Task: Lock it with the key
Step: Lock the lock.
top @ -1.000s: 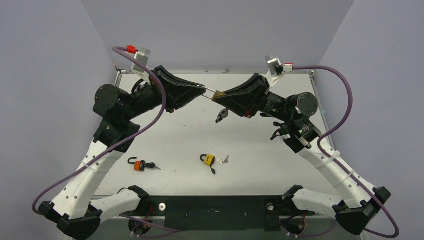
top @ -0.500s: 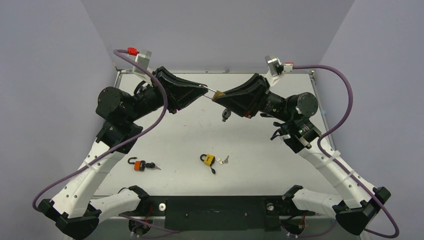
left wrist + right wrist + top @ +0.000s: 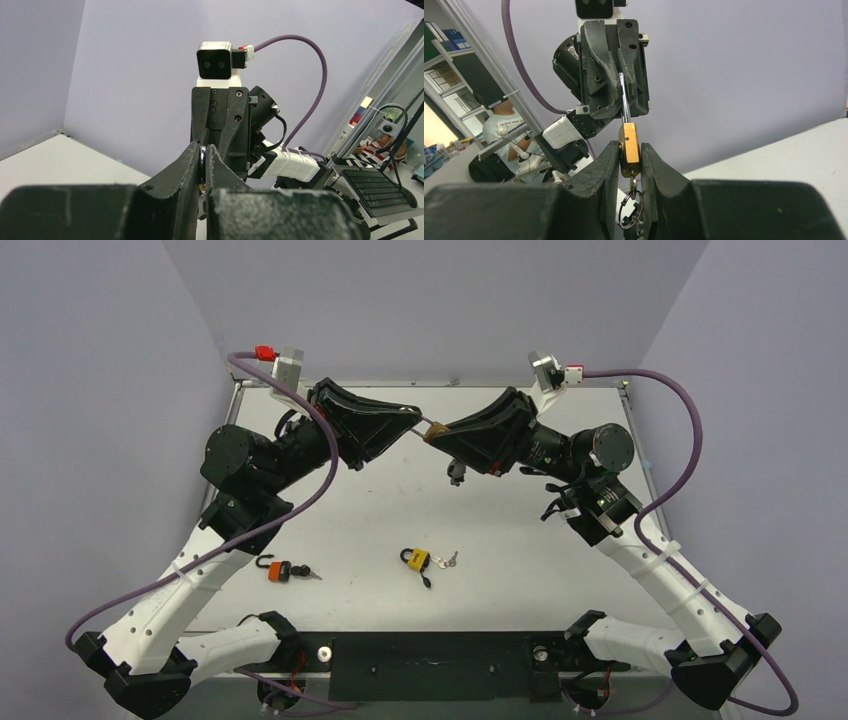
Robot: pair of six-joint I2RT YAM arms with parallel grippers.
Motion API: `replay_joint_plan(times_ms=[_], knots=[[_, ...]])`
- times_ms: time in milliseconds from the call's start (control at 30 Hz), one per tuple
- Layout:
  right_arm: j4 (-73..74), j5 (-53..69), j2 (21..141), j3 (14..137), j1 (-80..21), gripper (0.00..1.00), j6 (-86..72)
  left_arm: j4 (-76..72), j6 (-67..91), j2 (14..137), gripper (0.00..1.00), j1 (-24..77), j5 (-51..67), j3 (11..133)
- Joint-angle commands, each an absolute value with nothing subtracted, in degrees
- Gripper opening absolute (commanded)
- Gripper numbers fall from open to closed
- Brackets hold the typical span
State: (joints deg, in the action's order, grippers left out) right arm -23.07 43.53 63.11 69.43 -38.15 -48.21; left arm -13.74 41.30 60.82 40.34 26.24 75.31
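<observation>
A brass padlock (image 3: 437, 427) hangs in mid-air between my two grippers at the back middle of the table. My right gripper (image 3: 431, 433) is shut on its body; in the right wrist view the brass body (image 3: 629, 141) sits between my fingers (image 3: 607, 165). A key sits in its underside, with a key ring (image 3: 628, 207) dangling below; the ring also shows from above (image 3: 457, 473). My left gripper (image 3: 414, 417) is shut on the steel shackle (image 3: 624, 100), a sliver of which shows between the left fingers (image 3: 202, 155).
An orange padlock (image 3: 279, 571) with an open shackle and a key lies at the front left of the table (image 3: 560, 580). A yellow padlock (image 3: 416, 560) with keys (image 3: 447, 560) lies at the front middle.
The dangling key ring has swung to the right under the right gripper. The left arm's elbow has shifted slightly right. Both grippers keep their hold.
</observation>
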Motion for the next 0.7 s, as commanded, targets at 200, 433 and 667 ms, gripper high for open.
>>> replay_joint_plan(times_ms=[200,433,667], knots=[[-26.2,34.3,63.5,73.3,-38.7,0.0,-46.4,-6.7,40.3,61.0,0.0,46.3,27.8,68.4],[-28.6,32.9,65.6,75.7,-39.1,0.0,-48.4,-10.3,41.7,60.4,0.0,49.1,24.0,65.3],[-25.6,32.5,68.0,78.0,-40.6,0.0,-47.2,-14.8,44.7,61.8,0.0,52.1,22.8,63.5]])
